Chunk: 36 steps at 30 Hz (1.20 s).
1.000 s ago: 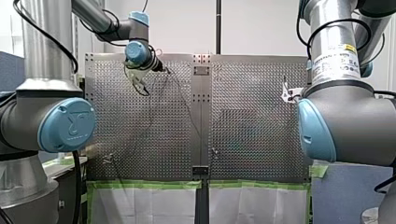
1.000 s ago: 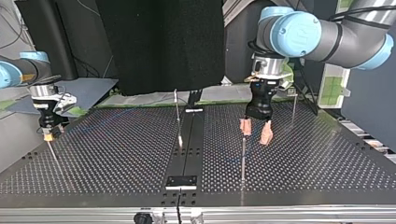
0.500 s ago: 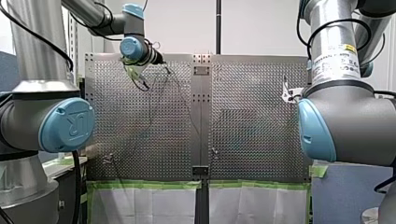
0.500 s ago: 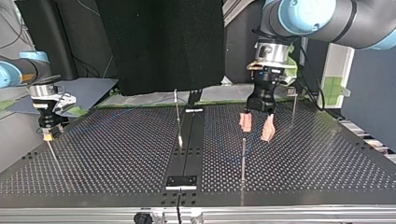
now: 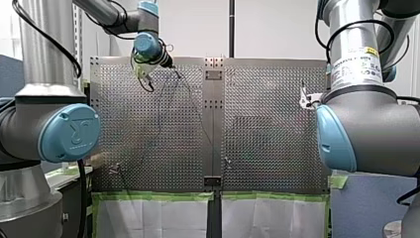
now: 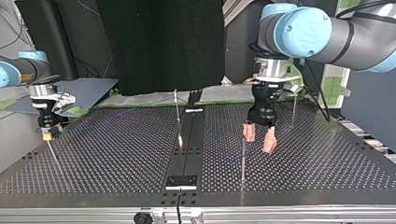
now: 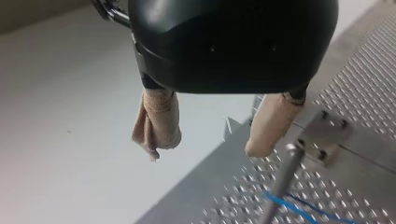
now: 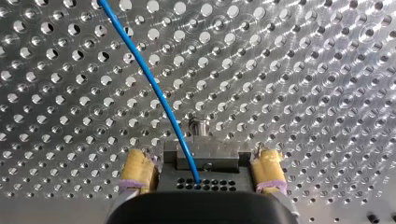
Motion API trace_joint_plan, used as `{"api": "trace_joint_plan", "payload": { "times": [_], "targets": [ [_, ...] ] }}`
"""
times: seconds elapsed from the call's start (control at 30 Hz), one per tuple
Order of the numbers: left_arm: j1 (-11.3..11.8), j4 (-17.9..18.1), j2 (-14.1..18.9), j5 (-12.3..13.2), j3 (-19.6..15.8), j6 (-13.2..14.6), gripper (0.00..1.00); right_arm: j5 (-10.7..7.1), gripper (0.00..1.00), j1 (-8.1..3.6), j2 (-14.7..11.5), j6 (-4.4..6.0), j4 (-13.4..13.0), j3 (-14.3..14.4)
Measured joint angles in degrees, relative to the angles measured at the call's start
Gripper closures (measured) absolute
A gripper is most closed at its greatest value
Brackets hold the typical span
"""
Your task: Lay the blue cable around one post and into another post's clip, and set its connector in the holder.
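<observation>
Perforated metal worktop (image 6: pixel 116 154), seen with both arms raised over it. We show the left tool (image 7: pixel 205 147) with its beige-wrapped fingers (image 7: pixel 158 119) apart and holding nothing; one fingertip hangs just beside the tip of a slim post (image 7: pixel 280 179). The right tool (image 8: pixel 203 156) has its yellow pads (image 8: pixel 137 173) closed on the connector (image 8: pixel 212 161), clear of the worktop. We judge the chief hazard to be the near finger striking or bending the post if the left tool descends without shifting aside. A second hazard lies lower: the blue cable (image 7: pixel 299 211) lies low against the worktop beside the post, so closing fingers may scrape the worktop or miss so thin a line. A pull from the right tool could also draw the cable taut and drag it away from the post. We see the cable as a thin, smooth, bright blue line that leaves the connector and runs in a gentle, slack curve across the holes; on which side of the post it passes, we cannot tell.
</observation>
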Motion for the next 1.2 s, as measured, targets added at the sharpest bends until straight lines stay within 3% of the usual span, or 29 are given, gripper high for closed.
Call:
{"api": "trace_joint_plan", "payload": {
  "times": [0.27, 0.67, 1.2],
  "targets": [
    [-1.35, -4.43, -2.3, -3.11, 4.46, 4.46, 0.02, 0.01, 0.0, 0.05, 0.02, 0.0, -0.02, 0.01],
    [-3.25, -11.49, -2.42, -4.44, 11.44, 11.51, 0.02, 0.18, 0.0, 0.33, 0.03, 0.0, 0.04, 0.01],
    [-4.77, -20.45, -2.6, -4.44, 12.57, 20.47, 0.02, 0.69, 0.0, 0.35, 0.02, 0.0, 0.02, -0.01]
  ]
}}
